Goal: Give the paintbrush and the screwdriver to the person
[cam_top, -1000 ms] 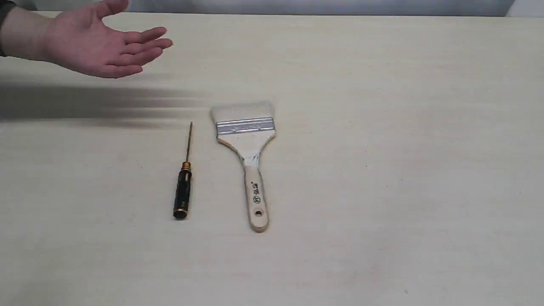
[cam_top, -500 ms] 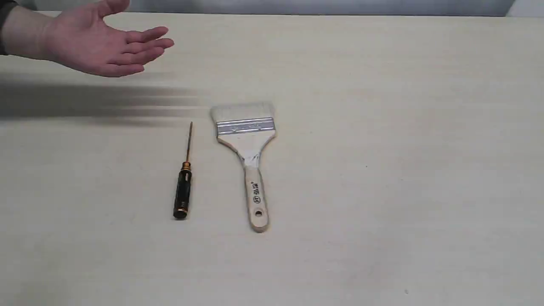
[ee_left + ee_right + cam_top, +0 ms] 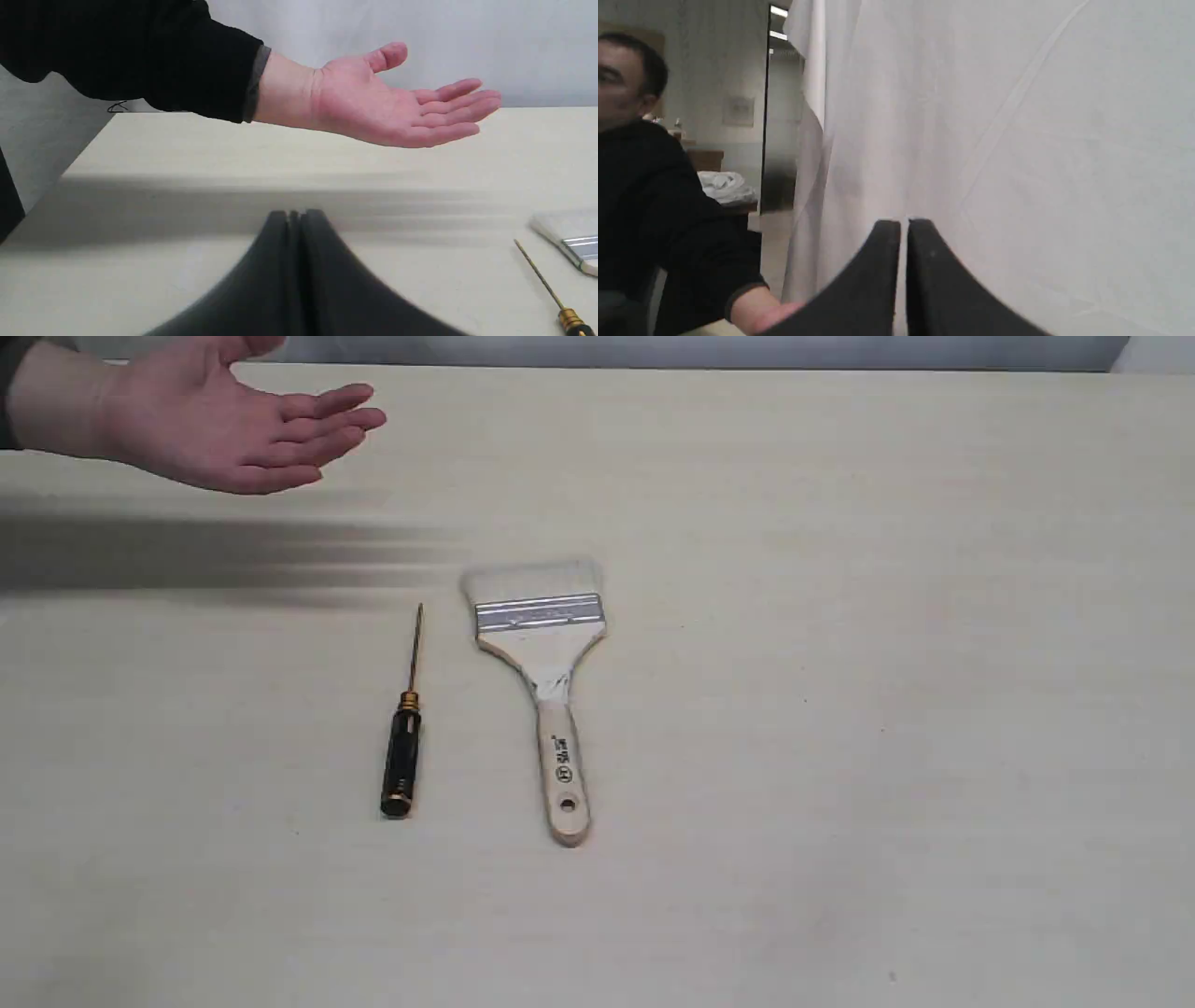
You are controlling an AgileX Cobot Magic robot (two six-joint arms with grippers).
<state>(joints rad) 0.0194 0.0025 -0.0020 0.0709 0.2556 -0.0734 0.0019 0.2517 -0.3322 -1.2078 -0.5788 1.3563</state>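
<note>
The paintbrush lies flat mid-table, pale bristles toward the far edge and wooden handle toward the near edge. Just left of it lies the screwdriver, black handle near, thin shaft pointing away; its shaft and a corner of the brush also show in the left wrist view. The person's hand hovers palm up over the far left of the table, also seen as the open palm. My left gripper is shut and empty, short of the hand. My right gripper is shut, facing a white curtain.
The pale wooden table carries a wide dark shadow under the hand. A white curtain fills the right wrist view, with the person's dark-sleeved body beside it. Neither arm shows in the exterior view.
The hand has lifted slightly and edged toward the far side. The brush and screwdriver have not moved.
</note>
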